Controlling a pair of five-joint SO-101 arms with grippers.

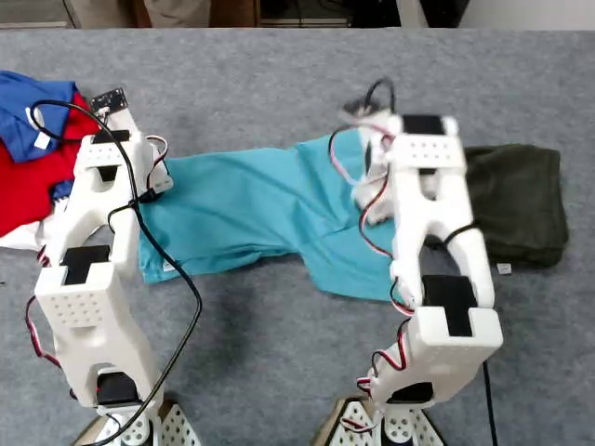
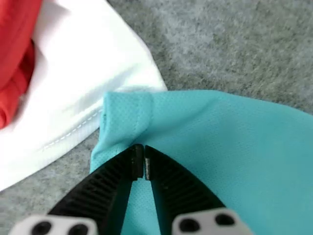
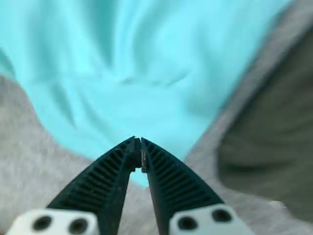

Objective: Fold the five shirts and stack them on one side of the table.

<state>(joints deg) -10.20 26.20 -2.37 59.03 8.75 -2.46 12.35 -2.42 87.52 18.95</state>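
- Worktop point(image 1: 279, 84): the teal shirt point(image 1: 251, 204) lies spread and rumpled across its middle, between the two arms.
- Folded dark shirt point(image 1: 521, 204) at the right; unfolded heap point(image 1: 28, 186) at the left. Judged: second shirt's fold in hand.
- Left pincer point(image 2: 141, 164): jaws closed, apparently pinching the teal hem corner.
- Right pincer point(image 3: 141, 154): jaws closed above the teal edge; hold unconfirmed. The next move calls for a secure grip and an even carry-over.
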